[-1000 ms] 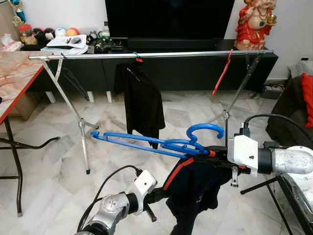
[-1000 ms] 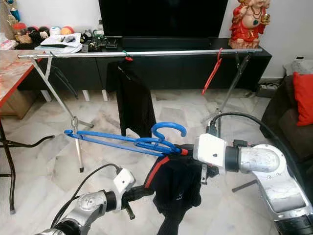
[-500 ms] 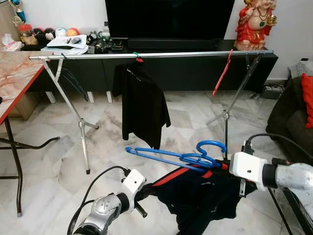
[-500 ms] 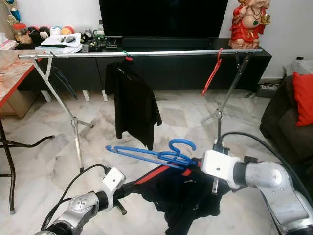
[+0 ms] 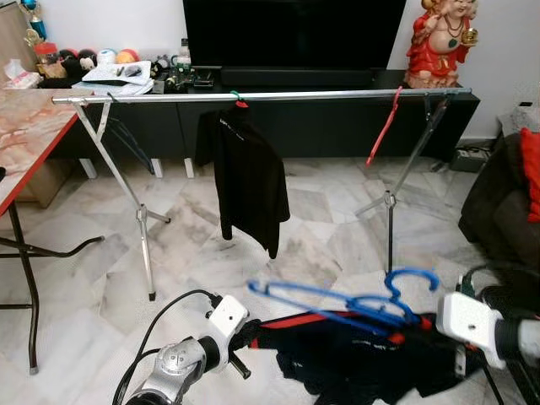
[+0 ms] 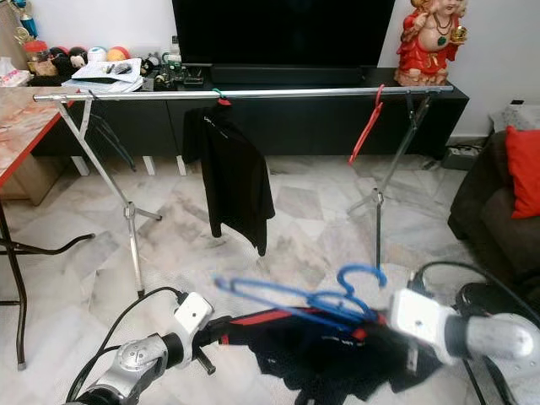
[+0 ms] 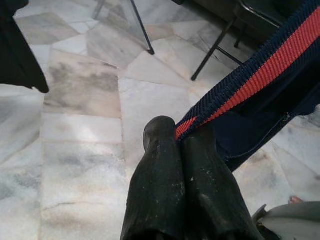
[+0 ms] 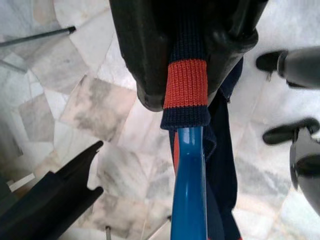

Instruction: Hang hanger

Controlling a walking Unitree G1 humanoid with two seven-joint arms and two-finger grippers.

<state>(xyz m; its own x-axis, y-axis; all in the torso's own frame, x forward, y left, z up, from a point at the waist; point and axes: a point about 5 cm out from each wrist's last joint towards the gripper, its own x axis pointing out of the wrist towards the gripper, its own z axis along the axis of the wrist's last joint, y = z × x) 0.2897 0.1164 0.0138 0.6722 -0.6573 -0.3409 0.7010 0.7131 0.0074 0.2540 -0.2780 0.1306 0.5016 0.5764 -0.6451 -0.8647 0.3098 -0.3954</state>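
Observation:
A blue plastic hanger [image 5: 346, 302], blurred, hangs low over the floor at the front right. It sits in a dark navy garment [image 5: 354, 361] with red trim. My right gripper [image 8: 187, 100] is shut on the garment's ribbed red-and-navy collar [image 8: 186, 90] and one arm of the hanger. At the front left, my left gripper [image 7: 180, 137] is shut on the garment's red-striped edge [image 7: 245, 92]. The garment stretches between both grippers. Behind stands a silver clothes rail [image 5: 253, 96] with a black shirt [image 5: 249, 181] and a red hanger [image 5: 384, 126].
The rail's crossed legs [image 5: 143, 228] stand on the marble floor. A marble-topped table [image 5: 25, 135] is at the left. A dark sofa with a red cushion [image 5: 530, 164] is at the right. A low black TV console [image 5: 337, 118] and a red statue [image 5: 439, 42] are behind the rail.
My right gripper has moved right and down with the hanger and collar. The garment now stretches flatter between the two grippers. The left gripper has barely moved.

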